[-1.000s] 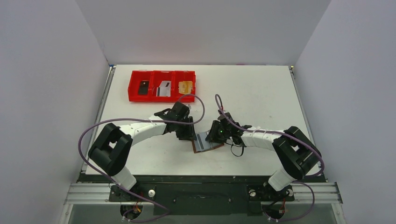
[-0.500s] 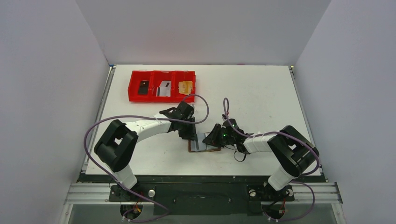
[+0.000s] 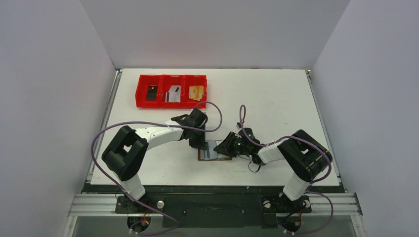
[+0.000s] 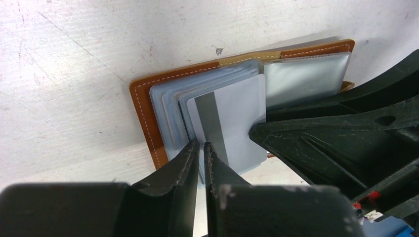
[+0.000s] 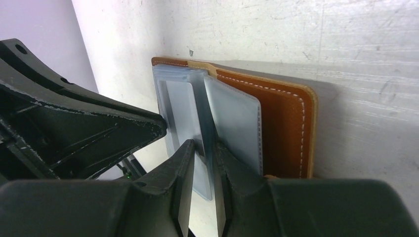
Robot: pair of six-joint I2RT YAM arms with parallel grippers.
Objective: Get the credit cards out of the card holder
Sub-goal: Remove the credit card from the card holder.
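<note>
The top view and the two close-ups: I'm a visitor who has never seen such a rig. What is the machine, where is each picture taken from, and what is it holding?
The machine is two robot arms bolted at the near edge of a white table. The top view looks down from above and behind them. Each close-up comes from a camera on one arm's wrist.

On the table lie an open brown card holder and, farther back, a red tray with three compartments, each holding at least one card-like item.

The left gripper has its jaws almost together on the corner of a silver card with a dark stripe, which is still in the holder. The right gripper pinches a grey-blue pocket sleeve, apparently to steady the holder.
</note>
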